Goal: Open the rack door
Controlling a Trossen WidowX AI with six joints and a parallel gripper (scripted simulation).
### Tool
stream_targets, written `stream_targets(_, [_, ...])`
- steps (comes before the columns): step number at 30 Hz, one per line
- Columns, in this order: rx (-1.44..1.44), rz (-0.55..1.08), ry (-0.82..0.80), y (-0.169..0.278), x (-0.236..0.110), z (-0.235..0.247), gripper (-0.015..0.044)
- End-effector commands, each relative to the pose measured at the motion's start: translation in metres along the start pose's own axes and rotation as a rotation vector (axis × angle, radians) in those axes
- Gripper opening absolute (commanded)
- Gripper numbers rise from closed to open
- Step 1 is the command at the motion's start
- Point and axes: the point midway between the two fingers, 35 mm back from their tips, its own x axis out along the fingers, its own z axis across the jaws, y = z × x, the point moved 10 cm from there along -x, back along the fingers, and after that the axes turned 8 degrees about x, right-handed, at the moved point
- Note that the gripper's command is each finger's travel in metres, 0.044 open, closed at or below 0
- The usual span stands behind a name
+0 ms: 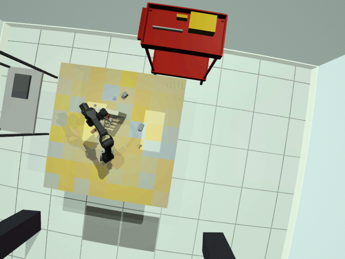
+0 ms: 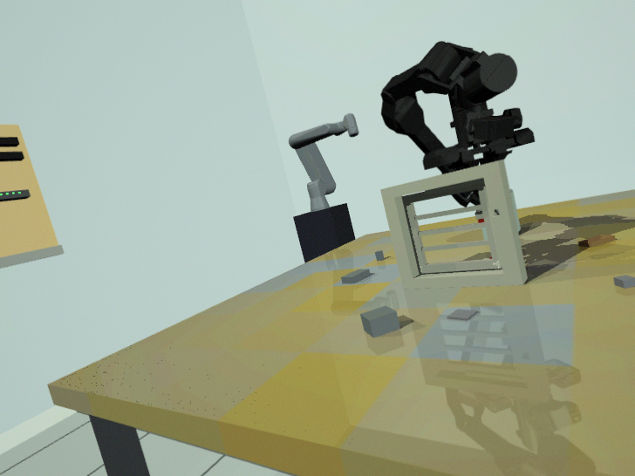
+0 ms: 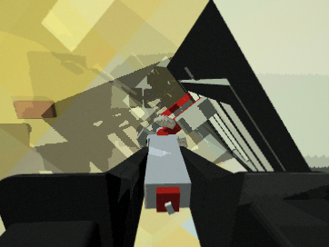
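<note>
The rack frame stands upright on the table. The barred door looks closed or nearly closed in it in the exterior view. My gripper is shut on the grey handle, whose near end has a red square. In the wrist view the handle lies straight between the two fingers, while the red strip behind it runs diagonally, as does the frame. The handle looks turned relative to the door; the exact angle cannot be told. The fingers hide its sides.
A grey block and a flat piece lie behind the frame. Another block lies to its right. A reddish-brown block lies on the door side, left of the handle.
</note>
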Motion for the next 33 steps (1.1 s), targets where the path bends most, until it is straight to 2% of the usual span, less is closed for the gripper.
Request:
stream_targets(1, [-0.183, 0.004, 0.001, 0.0003, 0.0008, -0.0001, 0.0012])
stream_targets(18, [-1.012, 0.004, -0.001, 0.0003, 0.0008, 0.0000, 0.0012])
stream_targets(27, [-1.044, 0.004, -0.001, 0.0003, 0.0008, 0.0000, 0.0012])
stream_targets(33, [-1.044, 0.004, -0.001, 0.0003, 0.0008, 0.0000, 0.0170])
